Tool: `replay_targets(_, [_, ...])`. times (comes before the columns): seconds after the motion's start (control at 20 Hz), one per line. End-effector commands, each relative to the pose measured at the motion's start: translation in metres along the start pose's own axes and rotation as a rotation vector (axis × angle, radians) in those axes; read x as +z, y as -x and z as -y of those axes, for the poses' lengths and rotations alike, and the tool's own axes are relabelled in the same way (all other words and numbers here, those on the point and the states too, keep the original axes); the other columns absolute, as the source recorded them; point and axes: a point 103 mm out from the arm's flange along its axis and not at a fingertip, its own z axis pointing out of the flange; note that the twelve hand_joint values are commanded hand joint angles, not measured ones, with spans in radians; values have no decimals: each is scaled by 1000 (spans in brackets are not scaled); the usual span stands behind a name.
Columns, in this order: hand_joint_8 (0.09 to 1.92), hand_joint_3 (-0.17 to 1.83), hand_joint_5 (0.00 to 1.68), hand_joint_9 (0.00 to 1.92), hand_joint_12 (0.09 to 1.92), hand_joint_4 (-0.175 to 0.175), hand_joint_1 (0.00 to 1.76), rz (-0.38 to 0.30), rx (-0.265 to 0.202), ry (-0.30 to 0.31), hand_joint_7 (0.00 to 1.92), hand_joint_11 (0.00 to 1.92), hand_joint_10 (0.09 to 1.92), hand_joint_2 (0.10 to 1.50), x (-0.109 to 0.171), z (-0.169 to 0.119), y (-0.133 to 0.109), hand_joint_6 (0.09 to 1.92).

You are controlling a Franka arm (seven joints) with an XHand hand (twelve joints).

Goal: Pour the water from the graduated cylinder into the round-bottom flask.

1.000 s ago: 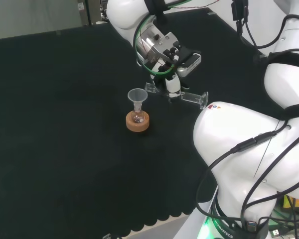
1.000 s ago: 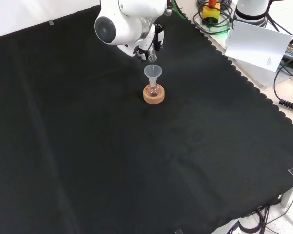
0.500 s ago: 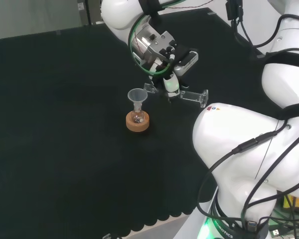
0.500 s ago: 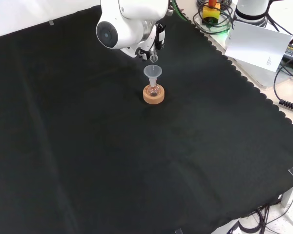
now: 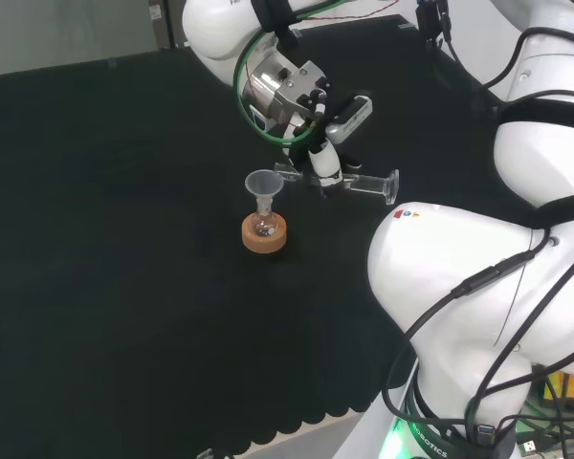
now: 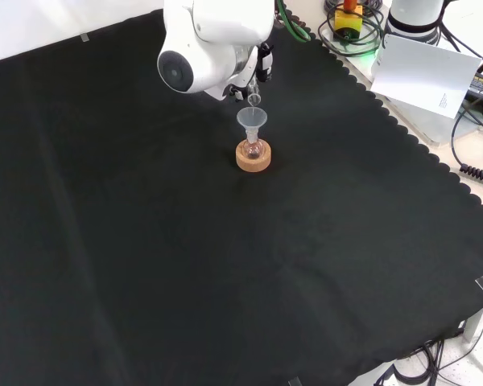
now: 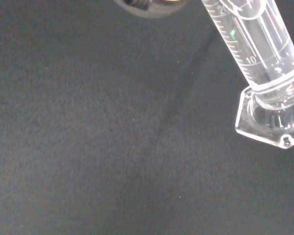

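Presently: graduated cylinder (image 5: 349,182) lying almost level, fingers of the hand (image 5: 318,158) curled round it, spout over the funnel (image 5: 263,184) seated in the round-bottom flask (image 5: 264,225); flask on cork stand (image 5: 264,235), a little liquid inside. Since a second ago the cylinder's foot has risen slightly. Bench under black cloth (image 6: 225,273)

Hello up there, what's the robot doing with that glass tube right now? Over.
Hand shut on cylinder, tipped nearly flat. Its mouth over funnel on flask. Nothing in the way.
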Motion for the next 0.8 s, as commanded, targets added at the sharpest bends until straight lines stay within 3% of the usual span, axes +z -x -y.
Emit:
replay_targets(0.05, [876,-6,1045,1439,795,38,1231,0,20,-46,1050,1228,87,1092,-2,0,-2,959])
replay_targets(0.8, [868,-5,1043,1443,793,39,1231,2,53,-118,1058,1230,87,1091,-9,4,-2,959])
